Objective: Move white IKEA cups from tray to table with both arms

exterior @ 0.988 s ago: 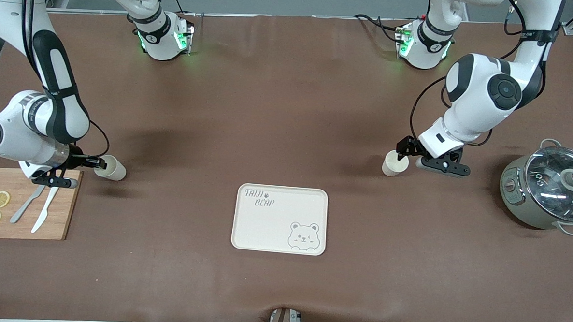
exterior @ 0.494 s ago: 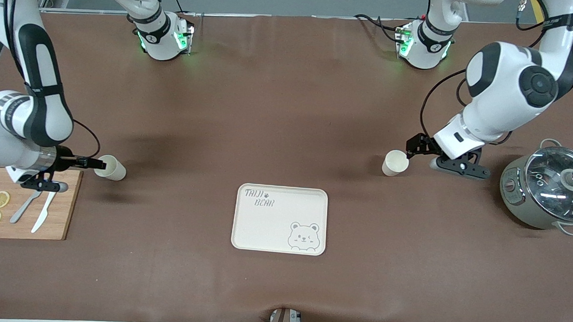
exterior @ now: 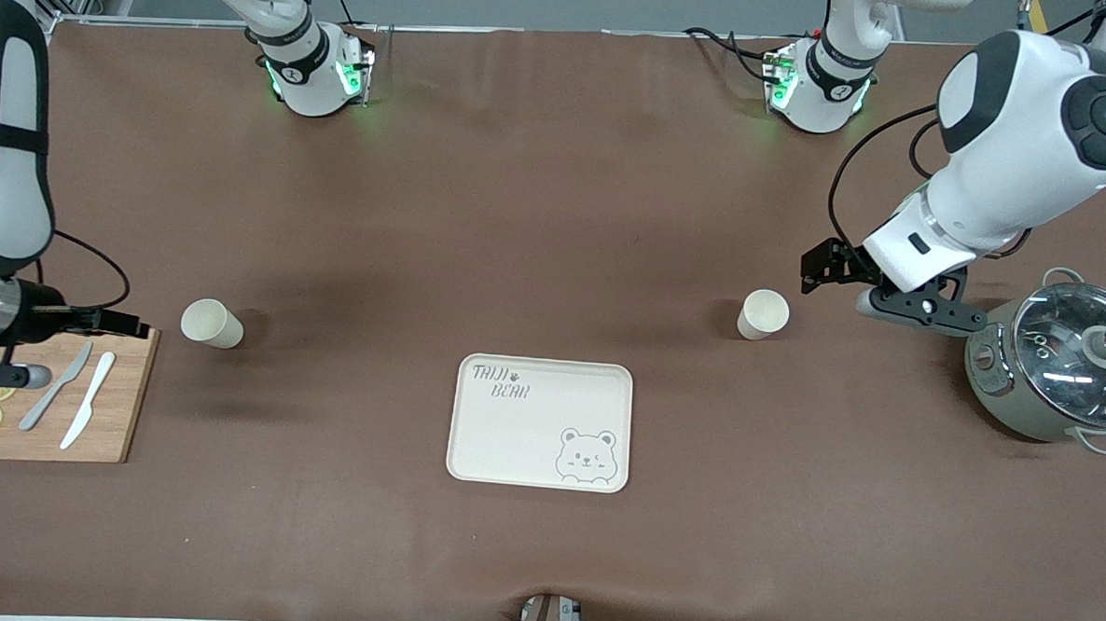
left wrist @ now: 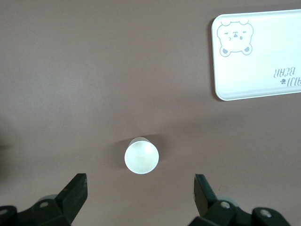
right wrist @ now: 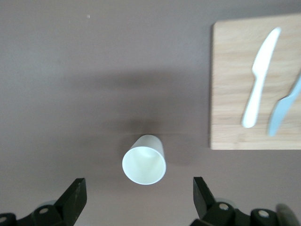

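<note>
The brown table (exterior: 557, 208) carries a cream bear-printed tray (exterior: 541, 422), which lies between the two arms' working zones and holds nothing. The left gripper (exterior: 821, 266), jaws spread wide and empty, hangs over the table just beside one white cup (exterior: 763, 314) that stands upright on the table, near a lidded pot (exterior: 1059, 361). The right gripper (exterior: 128, 325), also spread wide and empty, is over the edge of a wooden cutting board (exterior: 109, 422); the second white cup (exterior: 211, 323) stands upright on the table just beside it.
</note>
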### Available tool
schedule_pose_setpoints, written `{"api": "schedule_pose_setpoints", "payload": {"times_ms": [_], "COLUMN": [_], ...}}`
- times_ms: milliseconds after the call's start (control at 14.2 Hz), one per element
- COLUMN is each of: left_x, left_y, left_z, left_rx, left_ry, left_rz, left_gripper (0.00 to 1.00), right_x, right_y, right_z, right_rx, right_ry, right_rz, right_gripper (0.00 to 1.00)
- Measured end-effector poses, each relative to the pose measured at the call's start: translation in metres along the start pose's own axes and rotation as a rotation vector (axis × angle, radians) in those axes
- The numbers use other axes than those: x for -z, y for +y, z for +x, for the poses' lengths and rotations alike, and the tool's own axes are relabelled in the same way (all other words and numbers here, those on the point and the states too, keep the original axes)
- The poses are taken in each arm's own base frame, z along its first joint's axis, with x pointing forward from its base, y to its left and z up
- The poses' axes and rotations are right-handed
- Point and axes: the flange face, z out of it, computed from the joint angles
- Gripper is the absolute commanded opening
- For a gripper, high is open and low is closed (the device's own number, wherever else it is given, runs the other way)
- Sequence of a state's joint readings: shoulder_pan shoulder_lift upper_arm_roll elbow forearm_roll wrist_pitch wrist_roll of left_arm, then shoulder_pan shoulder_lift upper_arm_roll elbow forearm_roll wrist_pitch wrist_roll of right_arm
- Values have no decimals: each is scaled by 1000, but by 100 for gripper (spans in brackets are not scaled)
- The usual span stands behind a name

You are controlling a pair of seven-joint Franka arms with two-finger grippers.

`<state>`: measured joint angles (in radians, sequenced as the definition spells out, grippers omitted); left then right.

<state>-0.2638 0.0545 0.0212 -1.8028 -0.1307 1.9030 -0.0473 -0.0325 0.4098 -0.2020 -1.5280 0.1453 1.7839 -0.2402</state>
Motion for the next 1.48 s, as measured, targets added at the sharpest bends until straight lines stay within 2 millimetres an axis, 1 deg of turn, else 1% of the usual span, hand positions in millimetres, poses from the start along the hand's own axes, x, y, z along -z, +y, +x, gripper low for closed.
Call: {"api": "schedule_pose_setpoints", "payload": {"times_ms": [212, 353, 494, 635, 776, 917, 988, 1270, 1481], "left_x": [15, 13, 8, 6, 15, 24, 25, 17, 18], "left_y": [2, 2, 1, 1, 2, 4, 5, 11, 20], "left_z": [5, 8, 11, 12, 14, 17, 18, 24, 26], "left_rx": [-22, -40, -47, -49, -49, -50, -50, -42, -54], "left_ry": [17, 19, 4, -21, -43, -47, -49, -58, -52], "left_rz": [40, 81, 102, 112, 116, 117, 117, 118, 116], "left_gripper": [100, 100, 100, 100, 100, 100, 100, 100, 100], "right_x": [29, 47, 70, 97, 121, 141, 148, 174, 192], "right_y": [-3, -7, -10, -13, -15, -19, -20, -21, -24], "right_z": [1, -3, -8, -22, -41, -58, -66, -91, -114], "right_rx": [18, 24, 28, 30, 31, 28, 17, -14, -9], "right_ry": [1, -22, -8, 0, -5, -11, -13, 4, 33], "right_rz": [-35, -36, -38, -35, -27, -18, -14, -39, -56], "right_gripper": [100, 100, 100, 100, 100, 100, 100, 100, 100]}}
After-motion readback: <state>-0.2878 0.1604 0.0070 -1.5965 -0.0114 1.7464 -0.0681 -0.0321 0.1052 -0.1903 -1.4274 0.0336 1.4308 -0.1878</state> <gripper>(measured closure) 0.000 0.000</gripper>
